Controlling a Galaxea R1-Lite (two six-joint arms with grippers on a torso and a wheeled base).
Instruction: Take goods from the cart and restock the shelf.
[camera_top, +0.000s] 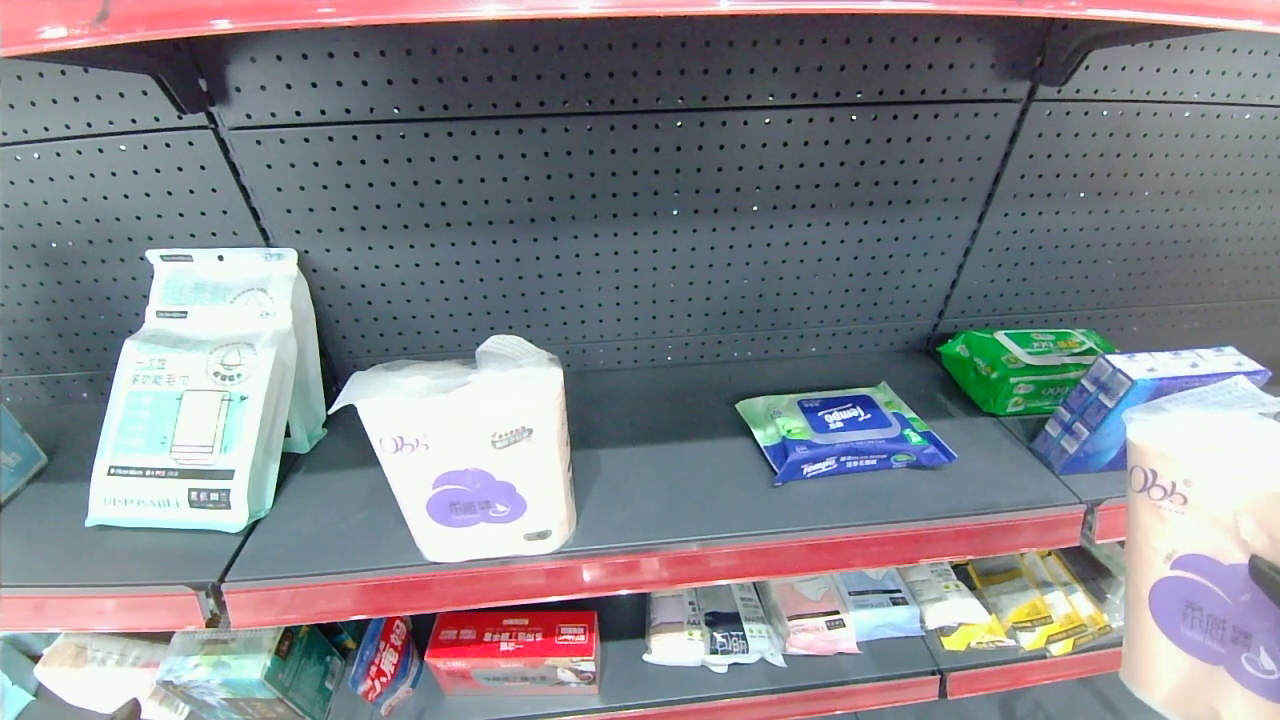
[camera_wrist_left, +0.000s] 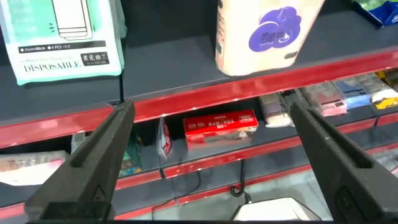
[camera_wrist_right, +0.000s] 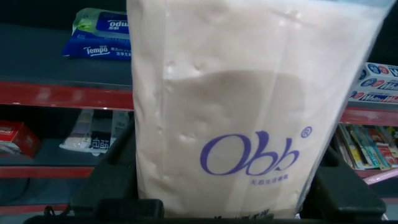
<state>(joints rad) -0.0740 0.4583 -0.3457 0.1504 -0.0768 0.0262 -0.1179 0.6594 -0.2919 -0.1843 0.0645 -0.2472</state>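
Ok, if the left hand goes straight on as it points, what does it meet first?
Probably the shelf's red front edge; the open left hand points just under it, so it might instead reach the red box on the shelf below. Depth is unclear.

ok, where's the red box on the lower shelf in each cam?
Head: red box on the lower shelf, below the standing toilet paper pack.
Left wrist: red box under the same pack, beneath the red shelf edge.
Right wrist: red box near the white packets, past the held pack.
Shared landmark: the red shelf edge just above it.
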